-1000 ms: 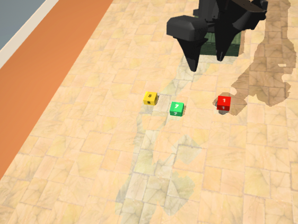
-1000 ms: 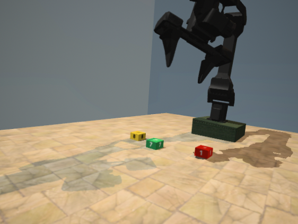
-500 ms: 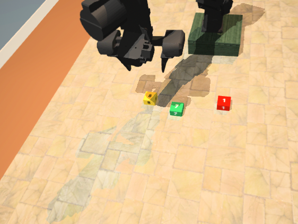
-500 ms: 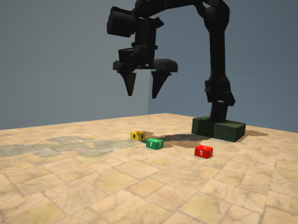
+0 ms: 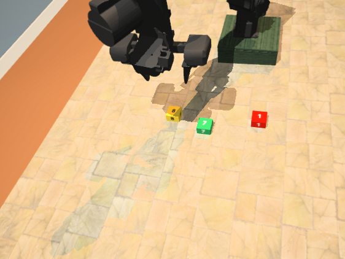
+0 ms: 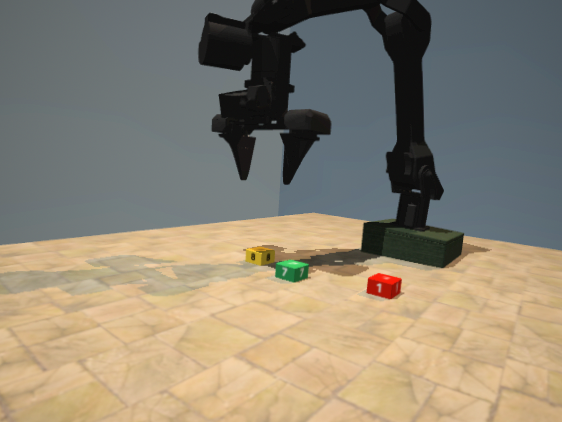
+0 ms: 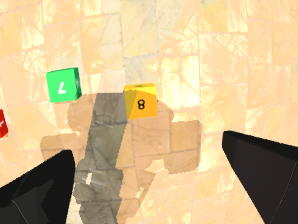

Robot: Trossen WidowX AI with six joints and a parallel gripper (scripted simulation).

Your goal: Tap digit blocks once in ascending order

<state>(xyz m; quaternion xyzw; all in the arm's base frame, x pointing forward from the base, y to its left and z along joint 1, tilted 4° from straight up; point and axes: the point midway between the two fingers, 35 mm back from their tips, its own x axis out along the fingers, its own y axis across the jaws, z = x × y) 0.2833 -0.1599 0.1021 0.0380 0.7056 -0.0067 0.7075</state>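
1. Three blocks are sitting on the tiled worktop [image 5: 233, 196] in a rough row, none touching another.
2. Yellow 8 block [image 5: 174, 113] is lying at the 9 o'clock end of the row in the top view, turned a little off square to the others, its far side in the arm's shadow.
3. Green 7 block [image 5: 204, 126] is sitting just beside the yellow one, toward 4 o'clock from it, with a small gap showing between them.
4. Red 1 block [image 5: 259, 118] is sitting well apart at the 3 o'clock end of the row.
5. End effector [image 6: 265, 177] is hanging high over the worktop, tips pointing down, fingers standing wide apart with nothing between them.
6. In the exterior view it is hovering above the yellow and green blocks, touching neither.
7. Wrist view is showing the yellow block [image 7: 141, 102] near centre, the green block [image 7: 64, 86] toward 10 o'clock, and only a sliver of the red block [image 7: 3, 123] at the 9 o'clock edge.
8. Dark green base [image 5: 249, 41] is carrying the arm at 12 o'clock of the red block in the top view, well apart from it.
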